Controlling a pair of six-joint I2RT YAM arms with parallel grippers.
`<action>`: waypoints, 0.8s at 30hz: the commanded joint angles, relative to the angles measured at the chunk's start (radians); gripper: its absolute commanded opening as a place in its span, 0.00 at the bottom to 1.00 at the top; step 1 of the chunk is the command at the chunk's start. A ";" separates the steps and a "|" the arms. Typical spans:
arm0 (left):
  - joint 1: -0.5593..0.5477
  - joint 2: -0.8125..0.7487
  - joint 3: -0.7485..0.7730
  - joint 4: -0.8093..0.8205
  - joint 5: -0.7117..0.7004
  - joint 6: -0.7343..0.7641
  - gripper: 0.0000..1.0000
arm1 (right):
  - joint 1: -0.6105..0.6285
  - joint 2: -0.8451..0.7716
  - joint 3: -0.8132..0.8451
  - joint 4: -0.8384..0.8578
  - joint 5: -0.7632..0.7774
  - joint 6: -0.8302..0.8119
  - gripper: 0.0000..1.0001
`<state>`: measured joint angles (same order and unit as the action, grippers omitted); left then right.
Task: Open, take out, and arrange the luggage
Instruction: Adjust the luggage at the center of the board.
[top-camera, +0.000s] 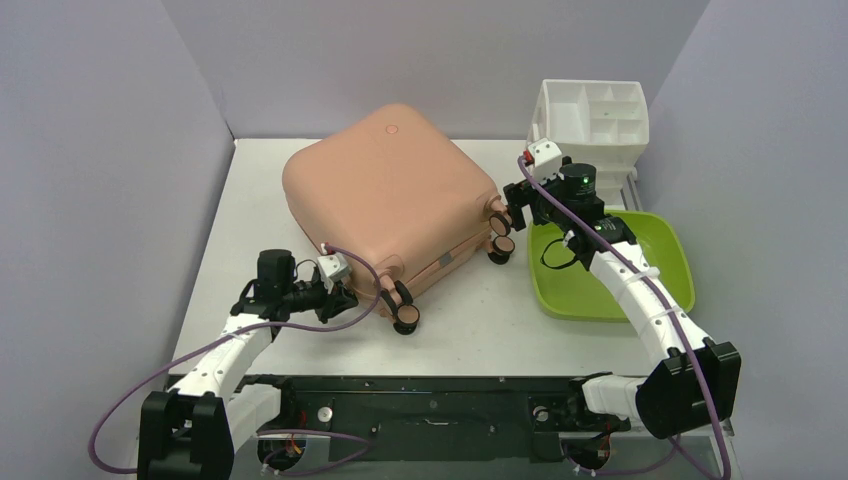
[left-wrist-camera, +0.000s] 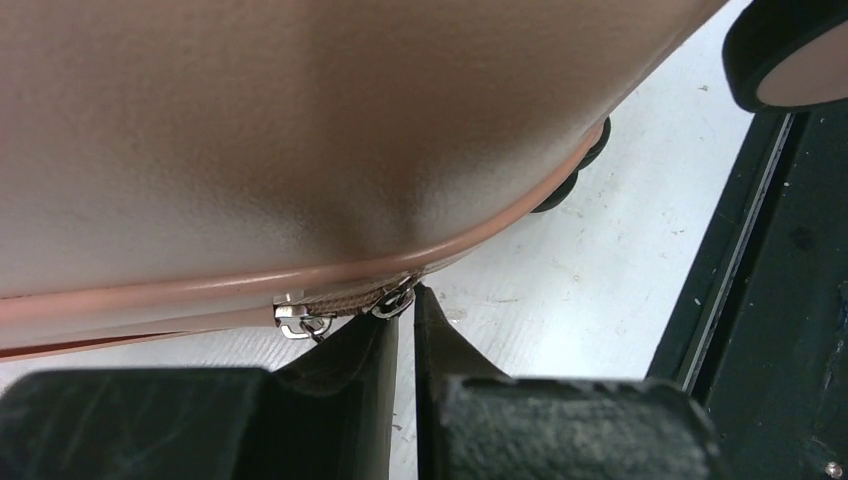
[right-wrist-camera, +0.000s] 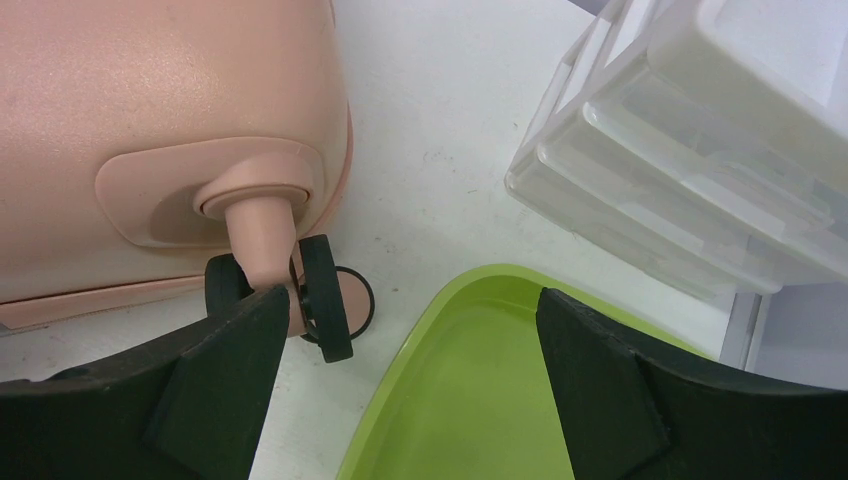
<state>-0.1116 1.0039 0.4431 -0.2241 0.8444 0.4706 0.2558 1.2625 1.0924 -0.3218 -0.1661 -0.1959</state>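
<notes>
The luggage (top-camera: 390, 200) was laid flat and zipped shut on the table (top-camera: 480, 320), left of centre. Its wheeled end was turned toward the near right, so its long axis was judged to run from there toward the far left corner. What lay inside it was hidden. At its near left corner, under the rim of the shell, a zipper pull (left-wrist-camera: 393, 299) was seen right at the tips of the left gripper (left-wrist-camera: 404, 306), with a second pull (left-wrist-camera: 298, 322) just beside it along the seam. The left gripper was reached in from the near side, level with that seam, and its fingers were clenched with only a thin slit between them. The pull was touched by the tips, but whether it was truly nipped could not be told. The coming move was judged to turn on this: the seam ran away from the gripper along the side of the shell, so the pull would have to be drawn along that line and not away from it. The left arm was much the nearer to the zipper. The right gripper (right-wrist-camera: 410, 300) was held wide apart and grasped nothing, above the gap between a caster wheel (right-wrist-camera: 325, 295) at the far wheeled corner and the green tray (top-camera: 660, 250). Nothing was seen lying in the uncovered part of the tray. Behind it stood the white organizer (top-camera: 560, 130), in whose compartments nothing could be made out.
</notes>
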 joint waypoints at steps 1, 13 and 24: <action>-0.007 0.006 0.041 0.120 0.005 -0.012 0.02 | 0.000 0.015 0.032 0.060 -0.028 0.031 0.89; -0.007 0.003 0.087 -0.050 0.200 0.130 0.00 | 0.000 0.051 0.038 0.042 -0.119 0.033 0.87; -0.048 0.018 0.123 -0.239 0.278 0.342 0.00 | 0.000 0.100 0.052 0.020 -0.196 0.057 0.87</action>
<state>-0.1173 1.0279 0.4946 -0.3595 0.9390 0.6796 0.2558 1.3457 1.0966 -0.3115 -0.3031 -0.1627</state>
